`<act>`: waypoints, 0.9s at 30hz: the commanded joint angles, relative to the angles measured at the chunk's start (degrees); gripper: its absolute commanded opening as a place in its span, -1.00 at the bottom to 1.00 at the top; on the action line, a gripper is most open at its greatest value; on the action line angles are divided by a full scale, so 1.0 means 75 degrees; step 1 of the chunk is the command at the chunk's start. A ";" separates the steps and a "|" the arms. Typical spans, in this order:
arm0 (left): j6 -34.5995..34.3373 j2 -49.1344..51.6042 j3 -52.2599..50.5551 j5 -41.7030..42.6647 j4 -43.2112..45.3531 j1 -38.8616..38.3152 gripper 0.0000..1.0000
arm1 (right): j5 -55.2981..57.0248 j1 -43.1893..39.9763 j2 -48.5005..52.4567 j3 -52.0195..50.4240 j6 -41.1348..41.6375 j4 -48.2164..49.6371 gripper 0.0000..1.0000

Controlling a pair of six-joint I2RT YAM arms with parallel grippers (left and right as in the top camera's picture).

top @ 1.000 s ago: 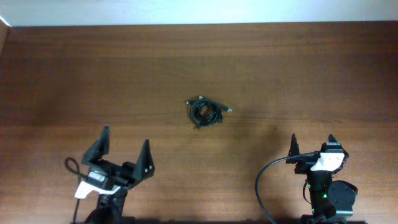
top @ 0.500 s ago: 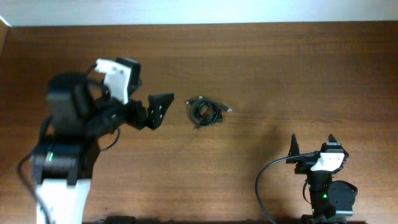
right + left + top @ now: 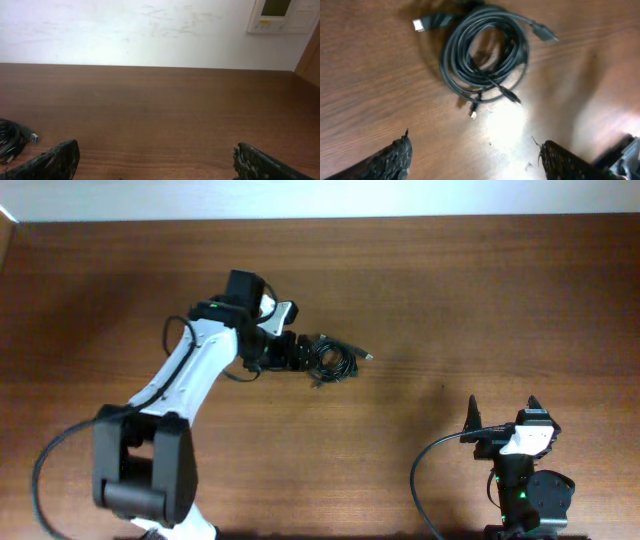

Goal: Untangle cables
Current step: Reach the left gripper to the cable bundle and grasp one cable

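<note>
The cables lie in one tangled coil near the middle of the bench — loops wound together, small plugs sticking out at the edges. The left claw hangs just beside the coil on its left, jaws wide with nothing between them; in the left wrist view the fingertips stand clear of the loops. The right claw stands well apart near the bench's right front corner — jaws wide, empty
</note>
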 commanded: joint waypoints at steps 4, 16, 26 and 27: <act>-0.0635 0.0338 0.0038 -0.1795 0.1524 -0.0603 0.49 | 0.0085 0.0012 -0.0044 -0.0052 0.0032 -0.0023 0.96; -0.0629 0.1282 0.0038 -0.2658 0.1985 -0.1096 0.11 | 0.0085 0.0012 -0.0044 -0.0052 0.0032 -0.0026 0.97; -0.0571 0.1539 0.0038 -0.2798 0.2113 -0.1090 -0.36 | 0.0085 0.0012 -0.0044 -0.0052 0.0032 -0.0026 0.97; -0.0574 0.1559 0.0038 -0.2798 0.2124 -0.1090 -0.36 | 0.0085 0.0012 -0.0044 -0.0052 0.0032 -0.0023 0.97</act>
